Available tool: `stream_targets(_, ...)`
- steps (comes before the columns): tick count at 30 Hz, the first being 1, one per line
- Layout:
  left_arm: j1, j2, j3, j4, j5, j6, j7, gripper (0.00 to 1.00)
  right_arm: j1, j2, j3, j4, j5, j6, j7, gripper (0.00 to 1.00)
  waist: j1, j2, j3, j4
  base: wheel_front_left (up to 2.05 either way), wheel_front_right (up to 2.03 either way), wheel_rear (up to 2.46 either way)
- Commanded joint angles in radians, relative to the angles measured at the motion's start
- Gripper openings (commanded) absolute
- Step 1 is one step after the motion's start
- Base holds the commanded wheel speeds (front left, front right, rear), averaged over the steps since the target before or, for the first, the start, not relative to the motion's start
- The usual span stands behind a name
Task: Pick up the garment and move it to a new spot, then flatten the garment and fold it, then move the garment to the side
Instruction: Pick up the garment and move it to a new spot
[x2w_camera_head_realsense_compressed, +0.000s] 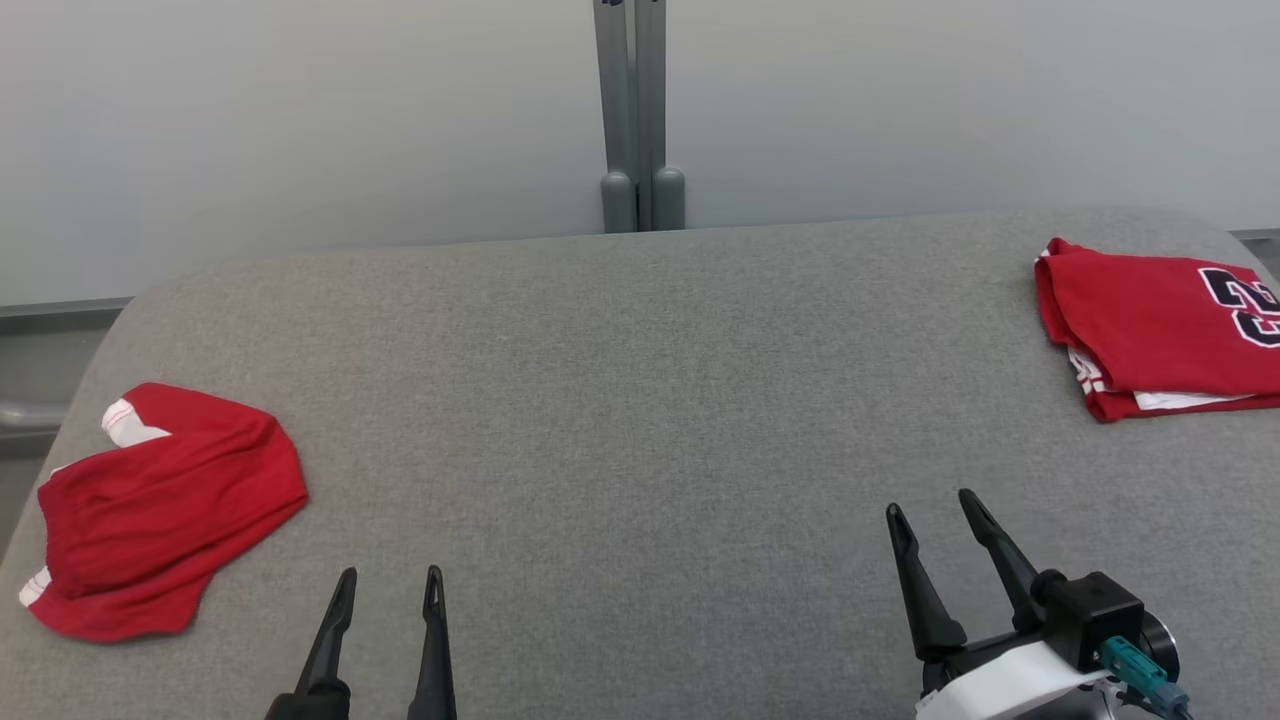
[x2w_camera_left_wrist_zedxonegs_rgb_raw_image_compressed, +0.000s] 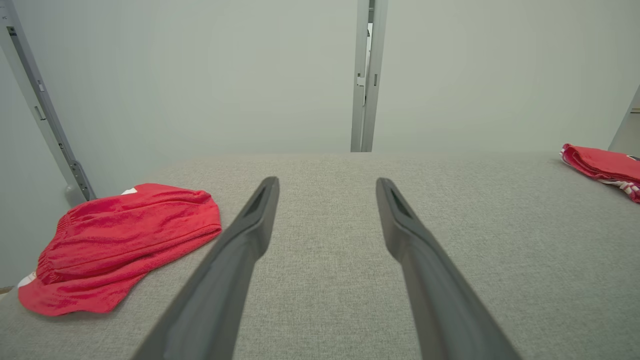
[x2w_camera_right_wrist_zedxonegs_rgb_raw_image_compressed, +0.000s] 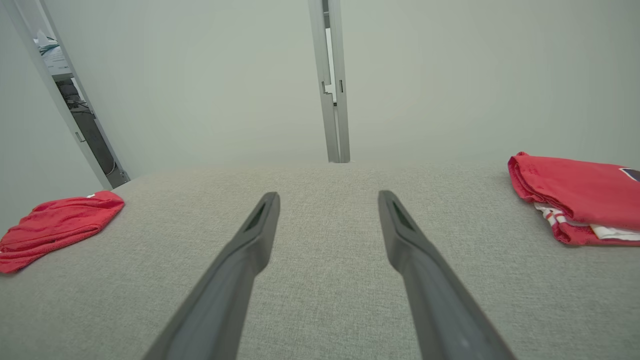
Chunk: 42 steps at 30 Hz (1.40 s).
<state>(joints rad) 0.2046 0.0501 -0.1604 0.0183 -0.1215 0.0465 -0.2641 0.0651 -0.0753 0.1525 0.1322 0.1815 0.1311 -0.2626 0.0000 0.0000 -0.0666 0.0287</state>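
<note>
At 8 o'clock on grey surface (x2w_camera_head_realsense_compressed: 640, 400): crumpled red shorts (x2w_camera_head_realsense_compressed: 170, 510). At 2 o'clock: folded red jersey (x2w_camera_head_realsense_compressed: 1150, 320). Left claw (x2w_camera_head_realsense_compressed: 390, 575), right claw (x2w_camera_head_realsense_compressed: 930, 503): released, empty.

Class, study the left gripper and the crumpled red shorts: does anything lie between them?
Nothing visible does. The crumpled red shorts lie to the left of the open left gripper, with bare grey surface between them. The folded red jersey lies far off at the right edge.
</note>
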Motion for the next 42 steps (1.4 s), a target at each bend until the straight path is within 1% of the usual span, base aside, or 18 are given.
stream_targets(1,-0.011,0.001,0.001,0.002,0.004,0.000,0.000,1.00,0.015,0.001,0.003,0.003,0.005,-0.001,-0.003,1.00,0.0000,0.0000,0.001,0.020,0.00,0.00,0.00)
stream_targets(5,-0.014,0.001,-0.001,0.002,0.010,0.001,0.000,1.00,0.022,0.001,0.004,0.005,0.009,-0.001,-0.003,1.00,0.0000,0.0000,0.000,0.070,0.00,0.00,0.00)
stream_targets(9,0.003,0.001,0.004,0.005,0.007,0.005,0.000,1.00,0.033,0.002,0.019,0.009,0.011,-0.001,-0.003,1.00,0.0000,0.0000,-0.006,0.137,0.00,0.00,0.00)
stream_targets(16,0.018,0.001,0.009,0.007,0.008,-0.002,0.000,1.00,0.036,0.007,0.031,0.003,0.018,-0.001,-0.003,1.00,0.0000,0.0000,-0.002,0.272,0.00,0.00,0.00)
stream_targets(24,0.040,0.001,0.020,-0.001,0.048,-0.008,0.000,1.00,0.046,0.016,0.057,0.011,0.025,-0.001,-0.003,1.00,0.0000,0.0000,-0.010,0.397,0.00,0.00,0.00)
stream_targets(31,0.045,0.001,0.040,-0.034,0.027,0.024,0.000,1.00,-0.007,0.012,0.103,0.024,0.031,-0.001,-0.003,1.00,0.0000,0.0000,0.023,0.439,0.00,0.00,0.00)
stream_targets(42,0.055,0.001,0.045,-0.063,0.013,0.063,0.000,1.00,-0.055,-0.010,0.153,0.046,0.045,-0.001,-0.003,1.00,0.0000,0.0000,0.043,0.460,0.00,0.00,0.00)
